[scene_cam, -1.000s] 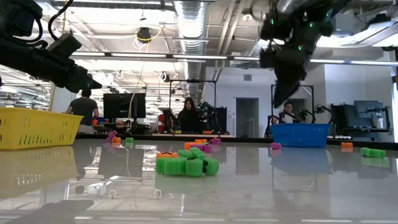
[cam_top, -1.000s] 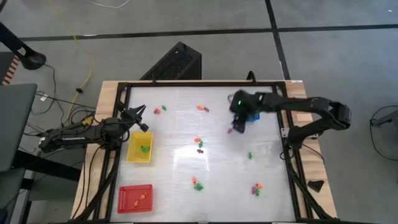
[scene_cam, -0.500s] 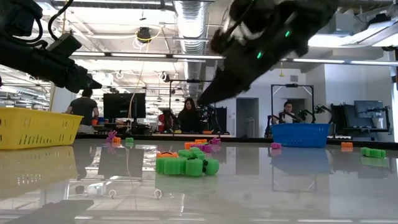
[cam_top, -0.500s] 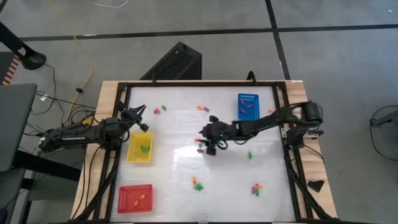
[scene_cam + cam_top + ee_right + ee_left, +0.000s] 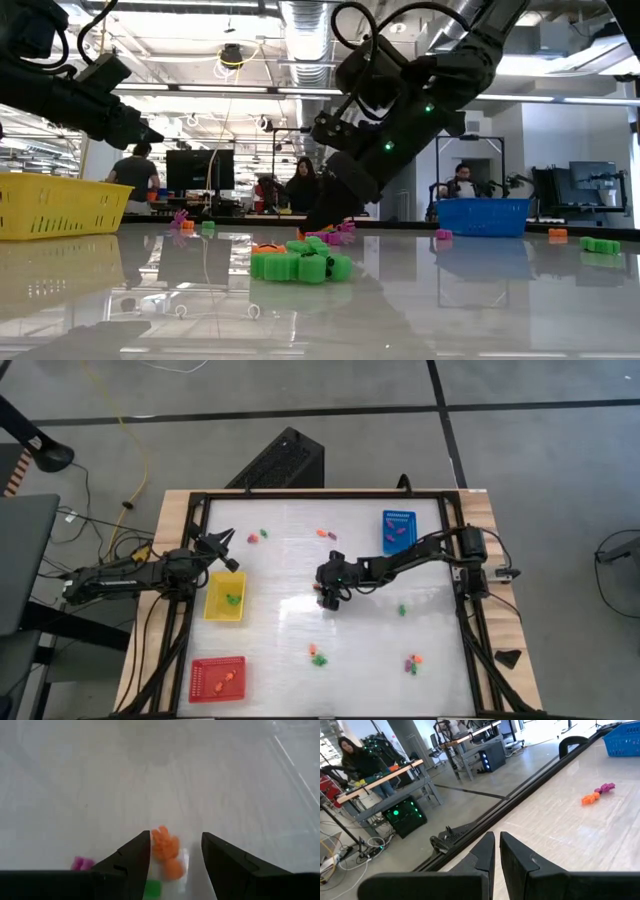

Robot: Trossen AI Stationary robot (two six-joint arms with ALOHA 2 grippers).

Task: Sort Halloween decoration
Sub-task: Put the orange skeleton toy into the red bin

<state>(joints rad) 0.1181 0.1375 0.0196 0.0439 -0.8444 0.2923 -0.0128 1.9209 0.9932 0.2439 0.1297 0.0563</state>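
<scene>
Could not make out the shapes of the small orange, green and purple pieces [image 5: 318, 655] from above. Hid a cluster beneath the right claw [image 5: 328, 598] in the high view. Cut off a green piece [image 5: 153, 888] at the right wrist view's edge, between the fingers [image 5: 131, 860].

Tiny Halloween decoration pieces [image 5: 316, 655] lie scattered on the table in small clusters. Orange piece [image 5: 164, 845] sits between my open right fingers, green piece [image 5: 153, 887] and purple piece [image 5: 81, 864] just beside it. An orange-purple pair [image 5: 598, 793] lies apart, near the far edge.
</scene>
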